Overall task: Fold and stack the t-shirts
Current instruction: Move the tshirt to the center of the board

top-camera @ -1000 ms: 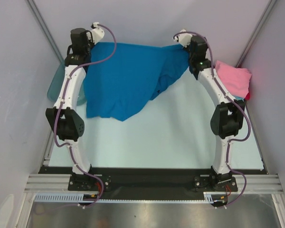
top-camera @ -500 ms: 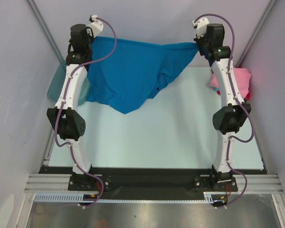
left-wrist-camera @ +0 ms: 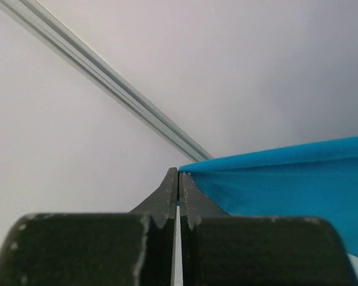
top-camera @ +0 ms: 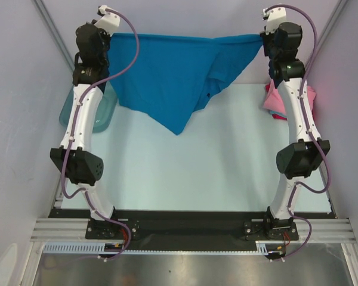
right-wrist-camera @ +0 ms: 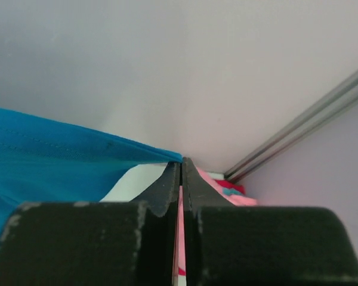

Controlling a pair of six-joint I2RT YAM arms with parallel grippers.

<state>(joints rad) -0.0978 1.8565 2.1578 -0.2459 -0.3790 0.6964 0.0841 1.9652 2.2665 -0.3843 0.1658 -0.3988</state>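
Top external view: the bright blue t-shirt point(top-camera: 167, 77) hangs stretched between the left hand point(top-camera: 109, 34) and the right hand point(top-camera: 264, 37), its loose body drooping below them over the worktop point(top-camera: 197, 179). Each hand is pressed together, pinching an upper corner of the cloth. Below the right hand lies a pink t-shirt point(top-camera: 273, 101), seemingly atop others.
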